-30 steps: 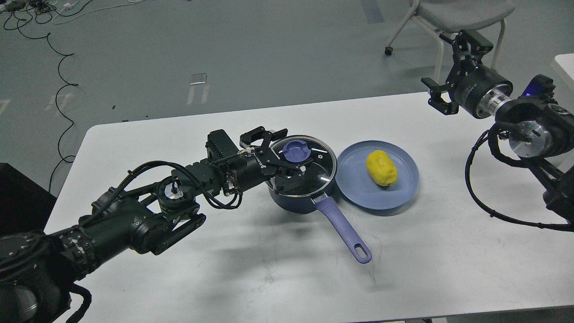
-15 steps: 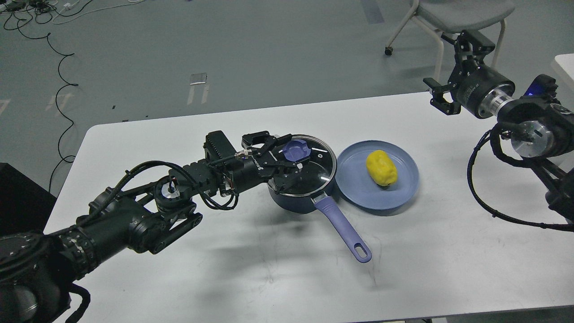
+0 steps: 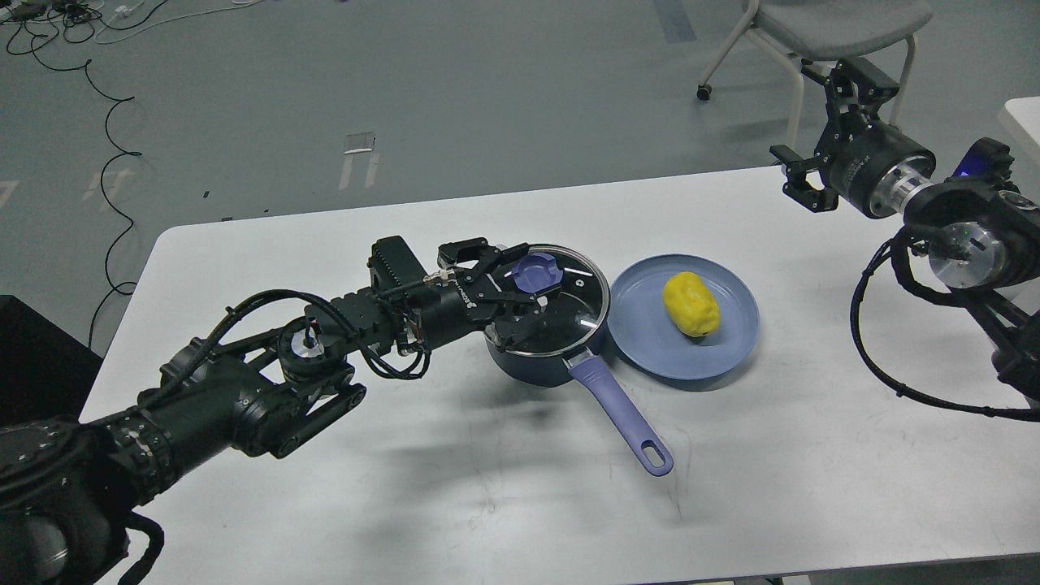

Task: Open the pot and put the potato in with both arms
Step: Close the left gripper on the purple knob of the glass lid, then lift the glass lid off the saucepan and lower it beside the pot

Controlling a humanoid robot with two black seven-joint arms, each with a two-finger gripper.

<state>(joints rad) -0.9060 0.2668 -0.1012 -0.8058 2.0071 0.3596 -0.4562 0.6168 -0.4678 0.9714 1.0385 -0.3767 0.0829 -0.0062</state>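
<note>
A dark blue pot [image 3: 532,363] with a purple handle [image 3: 621,410] stands mid-table, covered by a glass lid [image 3: 578,302] with a purple knob [image 3: 538,274]. My left gripper [image 3: 526,278] reaches in from the left, its fingers closed against both sides of the knob, and the lid rests on the pot. A yellow potato [image 3: 691,305] lies on a blue plate [image 3: 650,345] just right of the pot. My right gripper [image 3: 803,114] is open and empty, raised above the table's far right corner, well away from the potato.
The white table [image 3: 455,504] has bare surface in front and to the left. A grey chair [image 3: 829,24] stands behind the right corner. Cables [image 3: 106,122] lie on the floor at the left. A white object [image 3: 1025,122] is at the right edge.
My left gripper's fingers have closed in from wide open onto the lid's knob. The right gripper has drifted slightly right. Pot, lid, potato and plate have not moved.
</note>
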